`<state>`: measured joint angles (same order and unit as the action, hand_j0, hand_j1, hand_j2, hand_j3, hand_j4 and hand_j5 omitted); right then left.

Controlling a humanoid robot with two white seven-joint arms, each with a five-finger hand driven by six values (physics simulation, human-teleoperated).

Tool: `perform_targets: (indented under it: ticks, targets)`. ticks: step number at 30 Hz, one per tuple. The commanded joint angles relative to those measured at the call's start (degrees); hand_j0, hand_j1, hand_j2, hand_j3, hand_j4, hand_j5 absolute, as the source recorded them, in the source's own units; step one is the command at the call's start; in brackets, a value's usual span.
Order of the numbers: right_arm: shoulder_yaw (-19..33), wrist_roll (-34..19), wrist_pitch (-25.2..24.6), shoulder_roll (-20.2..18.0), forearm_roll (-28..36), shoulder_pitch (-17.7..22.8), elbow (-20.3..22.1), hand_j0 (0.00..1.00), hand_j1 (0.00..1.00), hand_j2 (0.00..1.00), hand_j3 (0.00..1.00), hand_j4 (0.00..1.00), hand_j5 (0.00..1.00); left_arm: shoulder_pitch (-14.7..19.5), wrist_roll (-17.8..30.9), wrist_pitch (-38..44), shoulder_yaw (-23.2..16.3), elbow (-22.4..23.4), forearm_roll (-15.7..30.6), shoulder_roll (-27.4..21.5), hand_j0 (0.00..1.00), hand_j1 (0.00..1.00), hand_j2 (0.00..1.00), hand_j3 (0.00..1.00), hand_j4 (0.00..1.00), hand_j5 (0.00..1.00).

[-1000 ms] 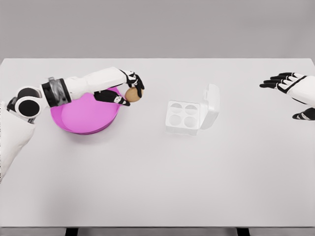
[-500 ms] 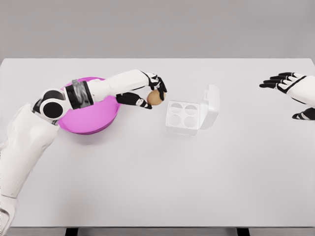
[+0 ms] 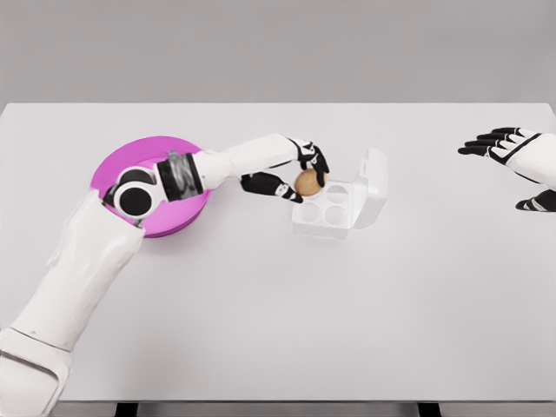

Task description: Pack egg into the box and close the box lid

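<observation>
**Brown egg held at the rear-left cup of the open white carton**

The left hand [image 3: 300, 174] reaches across from the lower left, its white forearm passing over the round magenta plastic bowl [image 3: 130, 161]. Its black-tipped fingers [image 3: 314, 158] curl over the top of the smooth brown egg [image 3: 307, 182] while the thumb closes in from below left, so the egg is pinched between them. The egg sits over the far-left corner of the small white four-cup egg box [image 3: 326, 208], at the rear-left cup; whether it touches the tray cannot be told. The box's hinged lid [image 3: 373, 187] stands open, tilted upright along the right side of the tray. Three cups show bare.

The right hand [image 3: 499, 146] hovers at the far right edge, well apart from the box, fingers spread flat and holding nothing.

All rests on a plain white table [image 3: 278, 330]. No writing, brand or label is readable anywhere.
</observation>
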<state>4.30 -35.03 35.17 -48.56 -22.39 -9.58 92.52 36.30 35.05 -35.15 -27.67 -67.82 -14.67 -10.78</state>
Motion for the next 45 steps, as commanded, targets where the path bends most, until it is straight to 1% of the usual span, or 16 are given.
perform_targets:
  ticks: [1,6,12,18,22,26,29,30,32,37,41,45]
  targets:
    - [0.0,0.0,-0.2,0.0,0.3,0.0,0.0,1.0,1.0,1.0,1.0,1.0,1.0,0.0,0.0,0.1,0.0,1.7,-0.1,1.5,0.44,0.44,0.44,0.44,0.44,0.44]
    - [0.0,0.0,-0.2,0.0,0.3,0.0,-0.1,1.0,1.0,1.0,1.0,1.0,1.0,0.2,0.0,0.1,0.1,4.1,-0.9,3.3,0.43,0.43,0.43,0.43,0.43,0.43]
    - [0.0,0.0,-0.2,0.0,0.3,0.0,-0.1,1.0,1.0,1.0,1.0,1.0,1.0,0.2,0.0,0.1,0.2,5.2,-2.0,4.4,0.43,0.43,0.43,0.43,0.43,0.43]
    - [0.0,0.0,-0.2,-0.1,0.3,0.0,-0.1,1.0,1.0,1.0,1.0,1.0,1.0,0.6,0.0,0.1,0.3,9.0,-2.8,5.8,0.43,0.43,0.43,0.43,0.43,0.43]
    - [0.0,0.0,-0.2,-0.1,0.3,0.0,-0.1,1.0,1.0,1.0,1.0,1.0,1.0,0.6,0.0,0.1,0.3,9.2,-2.8,5.8,0.44,0.44,0.44,0.44,0.44,0.44]
    - [0.0,0.0,-0.2,0.0,0.3,0.0,-0.1,1.0,1.0,1.0,1.0,1.0,1.0,0.7,0.0,0.1,0.3,9.2,-2.8,5.8,0.49,0.49,0.49,0.49,0.49,0.49]
    - [0.0,0.0,-0.2,0.0,0.3,0.0,-0.1,1.0,1.0,1.0,1.0,1.0,1.0,0.7,0.0,0.1,0.3,9.2,-2.8,5.7,0.58,0.58,0.58,0.58,0.58,0.58]
    - [0.0,0.0,-0.2,0.0,0.3,0.0,-0.1,1.0,1.0,1.0,1.0,1.0,1.0,0.7,0.0,0.1,0.3,9.2,-2.8,5.6,0.62,0.62,0.62,0.62,0.62,0.62]
    - [0.0,0.0,-0.2,0.0,0.3,0.0,0.0,1.0,1.0,1.0,1.0,1.0,1.0,0.7,0.0,0.1,0.3,9.1,-2.8,5.5,0.66,0.66,0.66,0.66,0.66,0.66]
    - [0.0,0.0,-0.2,0.0,0.3,0.1,0.0,1.0,1.0,1.0,1.0,1.0,1.0,0.7,0.0,0.1,0.4,8.9,-2.7,5.4,0.7,0.7,0.7,0.7,0.7,0.7]
    - [0.0,0.0,-0.2,0.0,0.3,0.1,0.1,1.0,1.0,1.0,1.0,1.0,1.0,0.7,0.0,0.1,0.4,8.8,-2.7,5.1,0.78,0.78,0.78,0.78,0.78,0.78]
    - [0.0,0.0,-0.2,0.0,0.3,0.1,0.1,1.0,1.0,1.0,1.0,1.0,1.0,0.7,0.0,0.1,0.5,8.7,-2.7,5.0,0.83,0.83,0.83,0.83,0.83,0.83]
